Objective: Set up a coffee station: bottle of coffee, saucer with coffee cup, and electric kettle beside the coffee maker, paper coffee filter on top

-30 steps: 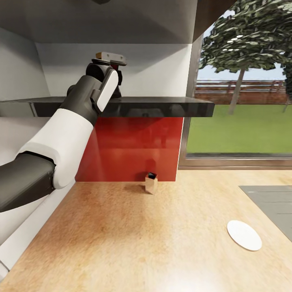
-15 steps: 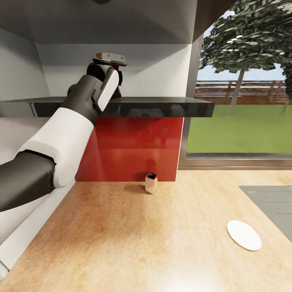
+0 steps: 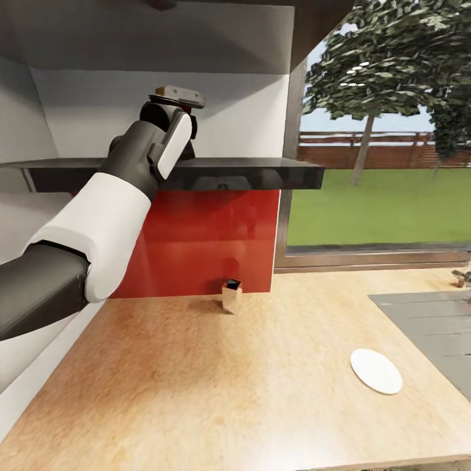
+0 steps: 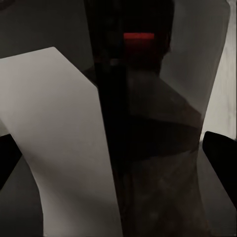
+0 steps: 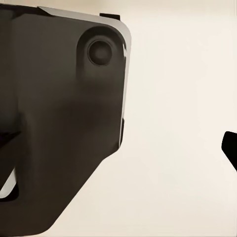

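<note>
Up top, L arm [image 3: 98,216] at shelf [image 3: 196,173]

Left arm [image 3: 124,196] hides its hand above shelf [image 3: 248,173].

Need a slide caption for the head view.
Left arm is raised in front of the dark shelf; a saucer lies on the countertop beside the sink.

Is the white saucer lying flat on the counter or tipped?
Flat. The saucer lies as a thin even disc on the wooden counter, with no raised edge showing and nothing on it.
</note>
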